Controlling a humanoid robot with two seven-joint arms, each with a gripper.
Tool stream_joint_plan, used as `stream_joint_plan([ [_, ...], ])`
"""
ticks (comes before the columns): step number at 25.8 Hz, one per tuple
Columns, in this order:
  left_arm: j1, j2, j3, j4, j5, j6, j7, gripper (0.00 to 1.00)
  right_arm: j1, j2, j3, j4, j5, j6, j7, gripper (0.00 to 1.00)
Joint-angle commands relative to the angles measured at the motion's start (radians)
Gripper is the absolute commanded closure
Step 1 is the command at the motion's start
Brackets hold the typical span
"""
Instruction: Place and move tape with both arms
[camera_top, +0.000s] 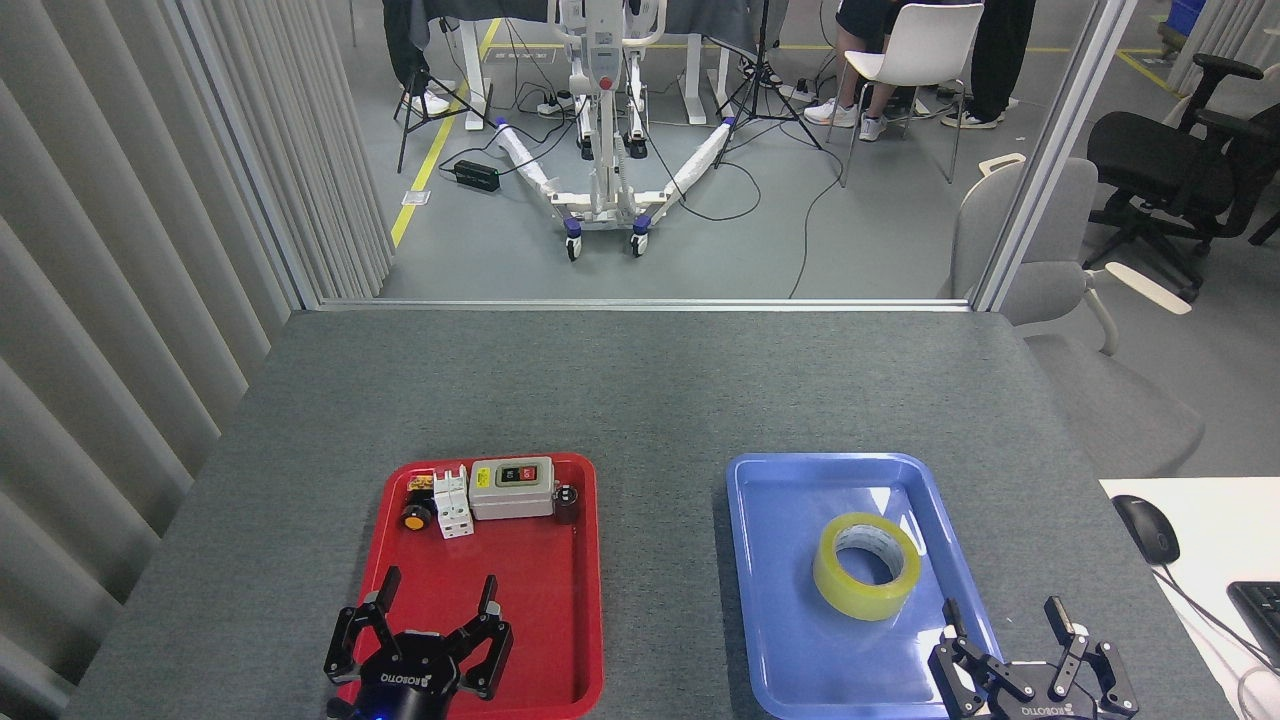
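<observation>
The yellow tape roll (866, 565) lies flat near the middle of the blue tray (790, 620), its white core facing up. My right gripper (1003, 612) hovers open at the tray's near right corner, just in front of the tape and apart from it. At the near left, my left gripper (438, 583) stands open over the near end of the red tray (540, 620), with nothing between its fingers.
At the far end of the red tray sit a grey switch box (511, 488), a white breaker (452, 502) and small parts. A white desk with a black mouse (1146, 527) adjoins on the right. Grey chairs stand beyond the table's right edge.
</observation>
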Motion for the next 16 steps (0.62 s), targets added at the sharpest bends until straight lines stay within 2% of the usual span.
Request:
stream_joint_plan([
  [1,0.001,-0.009,0.0,-0.002,0.0,0.0,0.0,0.0,0.0,0.0,0.0,0.001,0.0,0.0,0.0,0.01],
  [7,-0.013,-0.009,0.005,-0.008,0.0,0.016,0.002,0.0,0.0,0.0,0.0,0.001,0.0,0.0,0.0,0.01],
  [10,-0.011,-0.007,0.051,-0.008,0.001,0.019,0.003,0.0,0.0,0.0,0.0,0.001,0.0,-0.002,0.001,0.01],
  [13,-0.003,0.001,0.064,-0.002,0.005,0.014,0.082,0.0,0.0,-0.001,0.0,0.001,0.0,-0.003,0.001,0.01],
  [16,-0.014,-0.006,0.064,0.012,0.009,0.011,0.1,0.0,0.0,-0.001,0.0,0.001,-0.002,-0.005,0.001,0.01],
])
